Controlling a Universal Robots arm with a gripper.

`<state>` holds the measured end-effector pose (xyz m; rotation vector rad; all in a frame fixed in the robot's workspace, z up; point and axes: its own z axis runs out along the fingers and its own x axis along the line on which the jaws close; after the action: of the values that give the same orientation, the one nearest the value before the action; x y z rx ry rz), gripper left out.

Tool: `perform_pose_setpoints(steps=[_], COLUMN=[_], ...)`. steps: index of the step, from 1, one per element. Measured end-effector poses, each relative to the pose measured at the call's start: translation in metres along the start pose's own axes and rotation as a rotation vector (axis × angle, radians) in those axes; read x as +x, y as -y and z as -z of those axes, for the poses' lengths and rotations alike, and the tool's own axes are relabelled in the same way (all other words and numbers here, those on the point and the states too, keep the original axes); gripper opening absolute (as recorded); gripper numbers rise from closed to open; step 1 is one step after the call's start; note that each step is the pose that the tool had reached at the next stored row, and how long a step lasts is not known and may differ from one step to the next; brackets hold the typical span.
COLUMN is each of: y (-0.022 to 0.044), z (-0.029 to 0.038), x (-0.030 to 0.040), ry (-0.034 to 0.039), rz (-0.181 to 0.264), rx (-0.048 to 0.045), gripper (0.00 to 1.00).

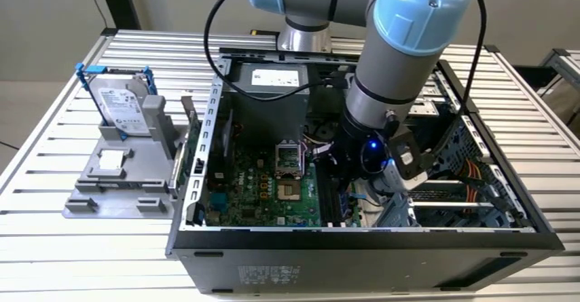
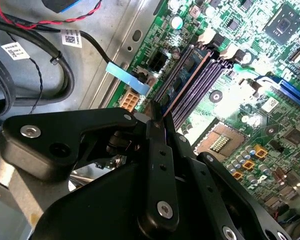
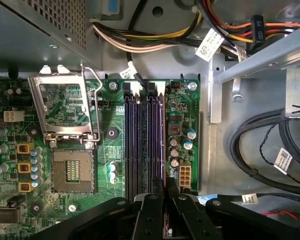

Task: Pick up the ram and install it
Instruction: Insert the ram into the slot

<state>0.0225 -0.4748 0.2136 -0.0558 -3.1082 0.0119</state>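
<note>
Ram (image 3: 163, 135) and gripper (image 3: 163, 187) meet at the outermost of the motherboard's (image 3: 115, 150) long black slots (image 3: 140, 140). In both wrist views we see the stick edge-on, standing upright along that slot. It shows as a thin line with a coppery edge (image 2: 187, 82) running away from the gripper (image 2: 166, 127). The two black fingers (image 3: 151, 200) are drawn close together with the near end of the ram between them, so we read the gripper as clamped on the ram. We cannot tell whether the stick is fully seated.

On one side of the ram lie the remaining slots, then the open CPU socket (image 3: 72, 170) with its metal frame lifted. On the other side a row of small capacitors (image 3: 174, 150) and a tan connector (image 3: 184, 176) stand just beside the ram. Past them come the board's edge and the bare metal floor of the case. A bundle of power cables (image 3: 155, 37) crosses beyond the far end of the slots, apart from them.

In the exterior view the arm (image 1: 399, 64) reaches down into the open computer case (image 1: 363, 237), whose walls rise around the wrist. Outside the case, toward the exterior view's left, a hard drive (image 1: 122, 105) in a blue frame stands in a grey holder on the slatted counter (image 1: 54, 248), well apart from the arm.
</note>
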Motion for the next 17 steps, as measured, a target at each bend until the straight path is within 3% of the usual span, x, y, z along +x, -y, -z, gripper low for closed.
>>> perform_pose_setpoints(steps=[17], y=[-0.0021], z=[-0.0009], x=[0.0001], ry=[0.0], rz=[-0.01], rx=[-0.0006], gripper=[0.0])
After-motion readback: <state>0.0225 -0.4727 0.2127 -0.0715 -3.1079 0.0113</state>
